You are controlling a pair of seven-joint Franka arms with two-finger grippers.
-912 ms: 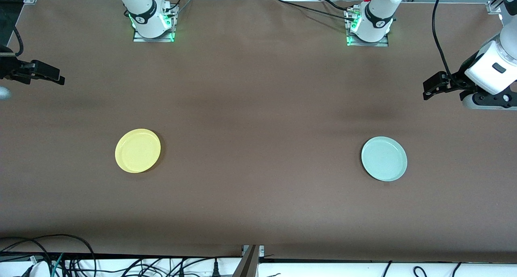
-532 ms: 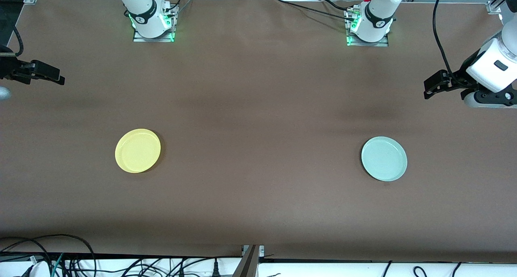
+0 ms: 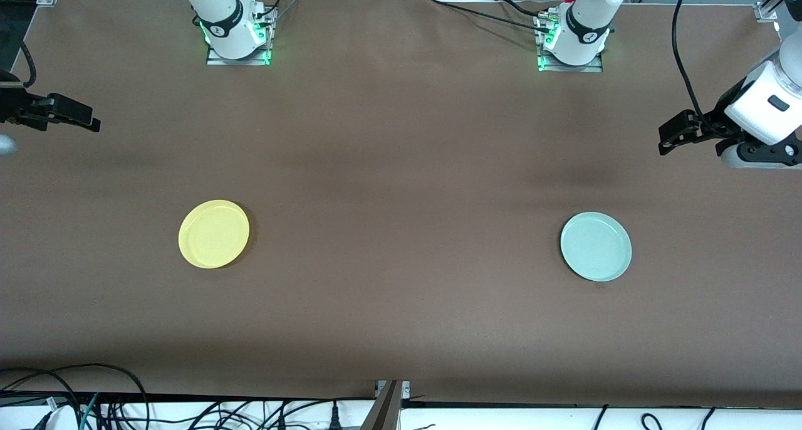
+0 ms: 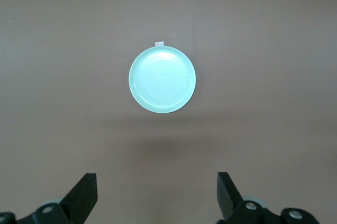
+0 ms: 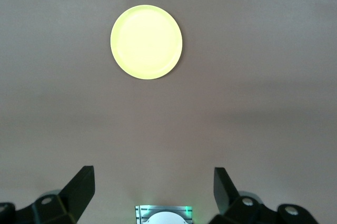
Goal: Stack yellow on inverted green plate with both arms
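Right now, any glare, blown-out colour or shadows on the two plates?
Right wrist view: yellow plate looks washed out, nearly glowing. Left wrist view: green plate evenly lit, its rings readable, a soft dark band on the table nearby. Front view: broad dim patches on the table, no glare on either plate.

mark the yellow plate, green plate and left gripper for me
yellow plate [image 3: 213, 234], front view, middle of its face
green plate [image 3: 595, 246], front view, middle of its face
left gripper [image 4: 157, 195], left wrist view, midway between its open fingertips
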